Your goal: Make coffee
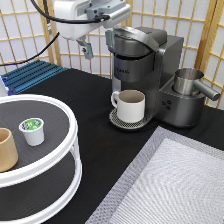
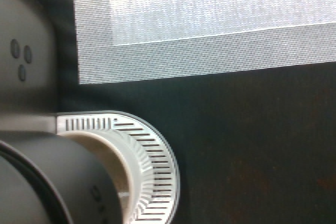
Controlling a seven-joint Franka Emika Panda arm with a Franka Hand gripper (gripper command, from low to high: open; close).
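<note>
End effector (image 1: 96, 44) spread and empty above the coffee maker (image 1: 145, 70); coffee pod (image 1: 32, 131) on the tray (image 1: 60, 112), probably light, thin-walled, best pinched across its sides.

You are looking at a staged home coffee corner, more a test set-up than a real kitchen. A coffee maker (image 1: 145, 70) with a mug (image 1: 131, 105) on its drip tray (image 2: 146, 165) stands on a black table (image 1: 95, 95), beside a two-tier turntable (image 1: 55, 150) and a grey mat (image 1: 175, 185). Paper shoji screens (image 1: 25, 30) close off the back.
</note>
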